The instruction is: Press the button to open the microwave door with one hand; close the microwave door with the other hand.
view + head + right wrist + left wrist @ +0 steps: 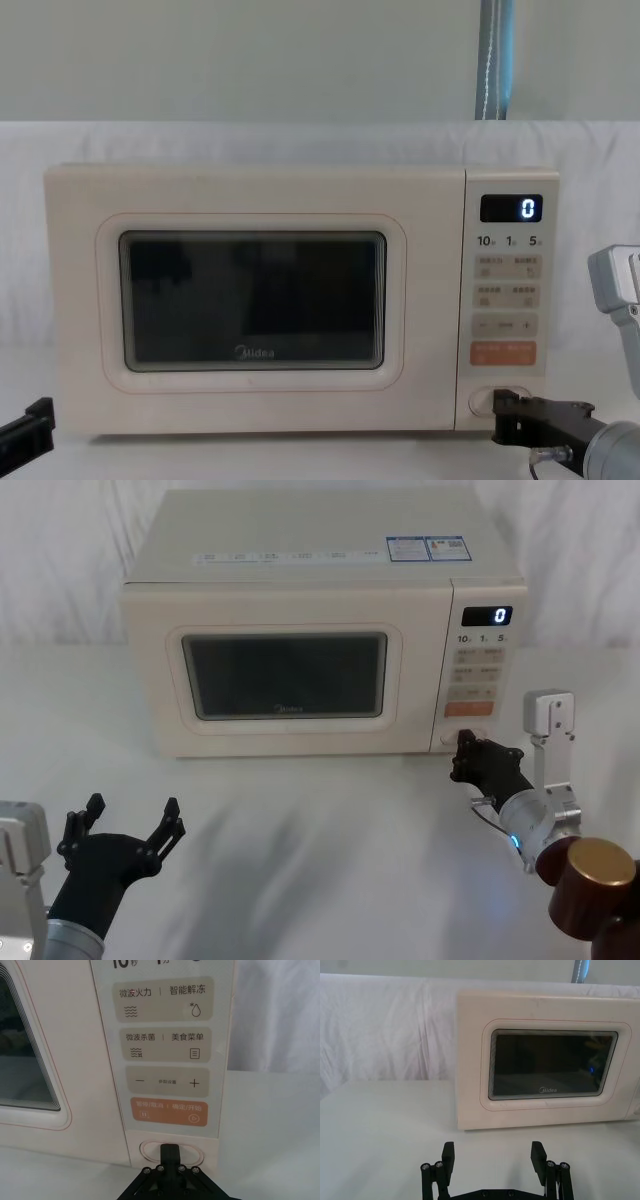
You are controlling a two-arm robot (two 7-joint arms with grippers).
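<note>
The cream microwave stands at the middle back of the table, its door closed flush, the dark window and Midea logo facing me. At the bottom of the control panel is the oval button. My right gripper is shut, and its joined fingertips touch the middle of that button; the head view shows the right gripper at the panel's lower edge, and the chest view shows it against the button. My left gripper hovers open, low at the front left, well short of the door.
A white cloth covers the table and the wall behind. An orange key sits just above the button, under the cream keys. The display reads 0. A bluish pole stands behind the microwave.
</note>
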